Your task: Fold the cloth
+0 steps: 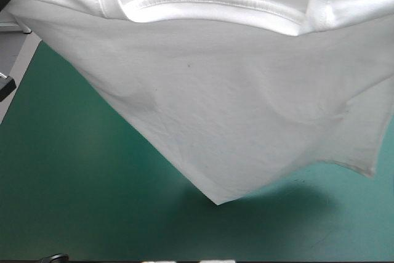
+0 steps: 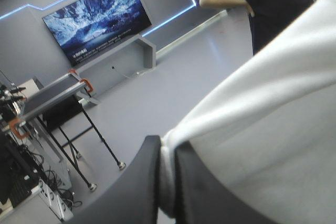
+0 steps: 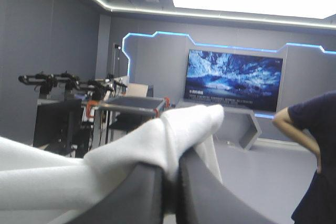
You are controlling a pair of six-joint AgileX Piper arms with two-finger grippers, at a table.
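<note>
The white T-shirt hangs lifted high above the teal-green table, stretched across the high view with its collar and label uppermost and its lowest corner hanging toward the table's front. Neither gripper shows in the high view. In the left wrist view my left gripper is shut on a fold of the T-shirt, which spreads away beside the fingers. In the right wrist view my right gripper is shut on a bunched edge of the T-shirt that drapes over the fingertips.
Bare teal-green cover shows below and to the left of the hanging shirt, with the shirt's shadow near the front. The table's left edge runs diagonally at the left.
</note>
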